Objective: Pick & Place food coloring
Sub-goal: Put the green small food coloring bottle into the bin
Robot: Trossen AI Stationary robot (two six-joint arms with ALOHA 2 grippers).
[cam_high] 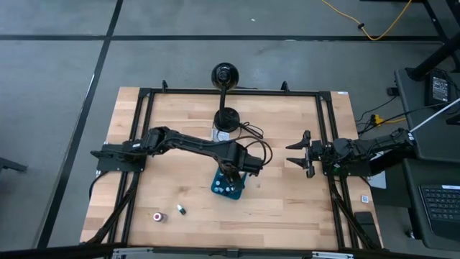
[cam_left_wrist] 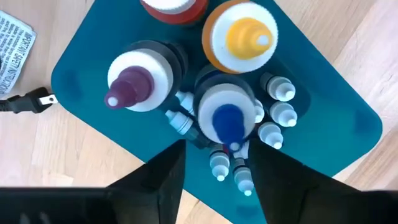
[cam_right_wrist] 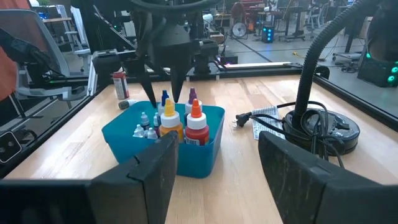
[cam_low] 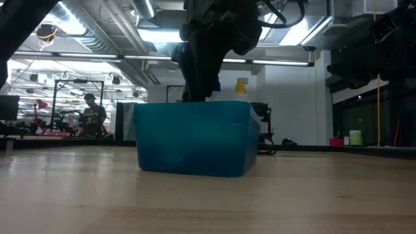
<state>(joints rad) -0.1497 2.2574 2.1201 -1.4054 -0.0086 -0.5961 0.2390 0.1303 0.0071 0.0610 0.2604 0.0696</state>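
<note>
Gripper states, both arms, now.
Left gripper: open, over the teal tray, above the small bottles, holding nothing.
Right gripper: open, empty, waiting at the table's right side.

A dark arm (cam_low: 211, 39) reaches down into the teal tray (cam_low: 195, 140) on the table (cam_low: 208, 201).

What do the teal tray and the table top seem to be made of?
Tray: probably plastic, since the walls are smooth, evenly coloured and rounded at the corners, with a slight sheen. Table: apparently wood, butcher-block style; pale strips with visible grain and joints, matte finish.
</note>
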